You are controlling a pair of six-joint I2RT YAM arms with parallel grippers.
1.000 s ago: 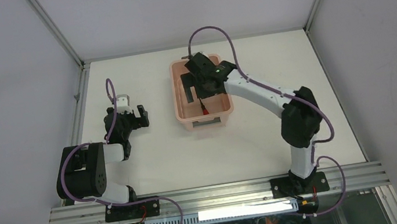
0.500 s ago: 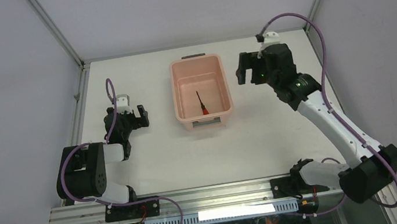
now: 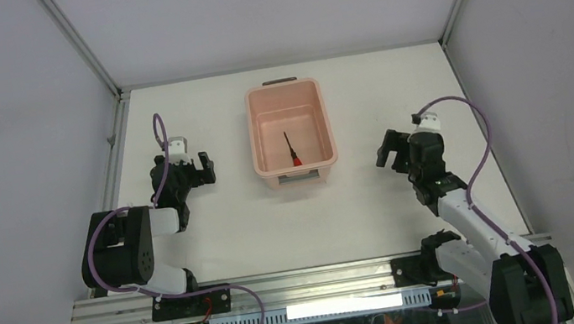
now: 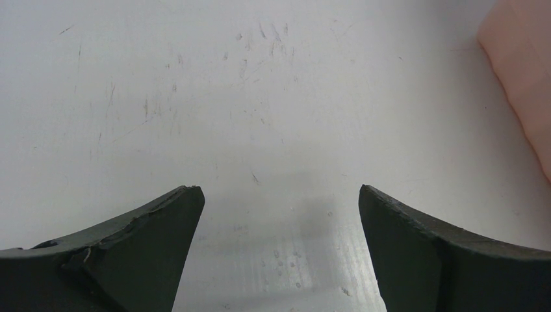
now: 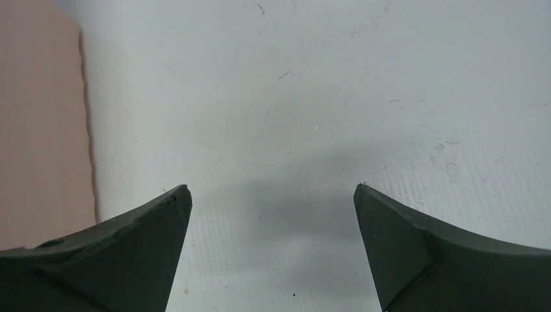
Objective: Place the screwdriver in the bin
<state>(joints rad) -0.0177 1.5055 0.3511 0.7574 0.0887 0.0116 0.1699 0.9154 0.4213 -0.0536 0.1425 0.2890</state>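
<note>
The small red-handled screwdriver [image 3: 292, 152] lies on the floor of the salmon-pink bin [image 3: 325, 127], shaft pointing away, in the top view. My right gripper [image 3: 391, 150] is open and empty, low over the table right of the bin; its wrist view shows the bin's wall [image 5: 39, 123] at the left edge, with the gripper [image 5: 272, 190] over bare table. My left gripper [image 3: 201, 167] is open and empty left of the bin; in the left wrist view the gripper [image 4: 281, 190] spans bare table, with the bin's corner [image 4: 520, 65] at the right edge.
Grey panels and metal frame posts [image 3: 113, 123] enclose the white table [image 3: 357, 203] at the back and sides. The bin has a dark handle [image 3: 279, 81] at its far end. Both arm bases sit on the aluminium rail [image 3: 309, 282] at the near edge.
The right arm left the bin with its jaws open, swung right and drew back toward its base. The screwdriver stays lying in the bin. The left arm has not moved.
</note>
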